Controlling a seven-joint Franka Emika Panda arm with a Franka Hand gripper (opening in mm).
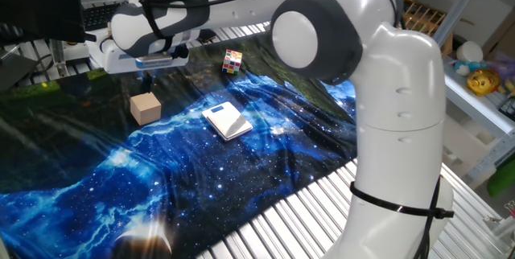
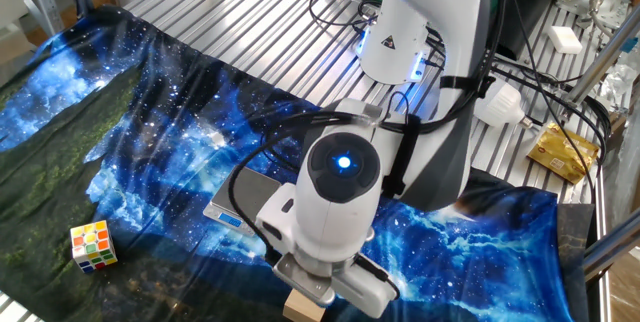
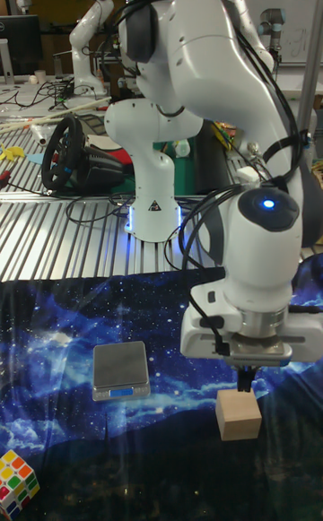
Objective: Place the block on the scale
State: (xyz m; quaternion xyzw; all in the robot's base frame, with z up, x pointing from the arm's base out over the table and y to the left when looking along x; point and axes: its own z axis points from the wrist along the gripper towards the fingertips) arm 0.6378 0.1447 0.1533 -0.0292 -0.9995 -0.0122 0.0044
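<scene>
My gripper (image 3: 244, 376) hangs just above the block (image 3: 239, 415), holding nothing; the fingers are shut. The block sits on the galaxy-print cloth (image 1: 241, 170), well apart from the scale (image 1: 226, 120). If I descend off-centre, a fingertip could land on the top face and shove or tip it. The puzzle cube (image 1: 232, 61) lies far off, and nothing stands between block and scale.
</scene>
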